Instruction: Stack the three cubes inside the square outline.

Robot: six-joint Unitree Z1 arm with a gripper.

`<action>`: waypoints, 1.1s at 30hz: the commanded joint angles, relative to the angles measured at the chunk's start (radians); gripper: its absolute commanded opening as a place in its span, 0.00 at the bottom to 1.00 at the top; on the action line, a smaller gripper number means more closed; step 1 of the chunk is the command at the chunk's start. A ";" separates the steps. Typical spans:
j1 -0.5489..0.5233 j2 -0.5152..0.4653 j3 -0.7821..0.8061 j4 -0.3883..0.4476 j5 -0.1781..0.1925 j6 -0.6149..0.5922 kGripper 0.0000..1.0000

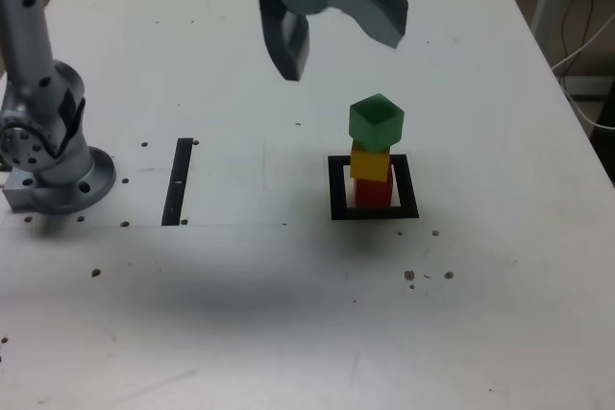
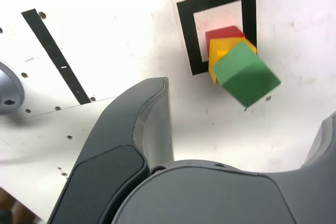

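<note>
Green, yellow and red: three cubes make one stack, one of each colour. The red cube (image 1: 374,191) is at the bottom, inside the square outline (image 1: 336,189) on its white centre. The yellow cube (image 1: 370,162) sits on it, and the green cube (image 1: 375,123) is on top, turned a little out of line with the two below.

The gripper (image 1: 336,40) hangs above the table (image 1: 480,314) with its two fingers spread wide and nothing between them. No cube touches either finger. In the exterior view the stack stands below the fingers and a little toward that view's right, well clear of the fingertips. The wrist view shows the same: one dark finger (image 2: 142,129) in the foreground, the edge of the other (image 2: 325,140) at the frame's side, and the green cube out beyond them, apart from both.

One narrow black strip (image 1: 179,181) lies on the table, well away from the fingers, near the arm's round base (image 1: 58,175). There is one square outline, and all three cubes are within it.
</note>
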 commanded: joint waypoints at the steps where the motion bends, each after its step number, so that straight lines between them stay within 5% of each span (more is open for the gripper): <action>1: 0.003 -0.019 0.017 0.009 -0.001 0.009 0.99; 10: 0.009 -0.070 0.200 -0.031 0.038 0.000 0.99; 20: 0.009 -0.176 0.527 -0.220 0.006 -0.009 0.99; 33: 0.044 -0.174 0.644 -0.277 -0.031 -0.009 0.99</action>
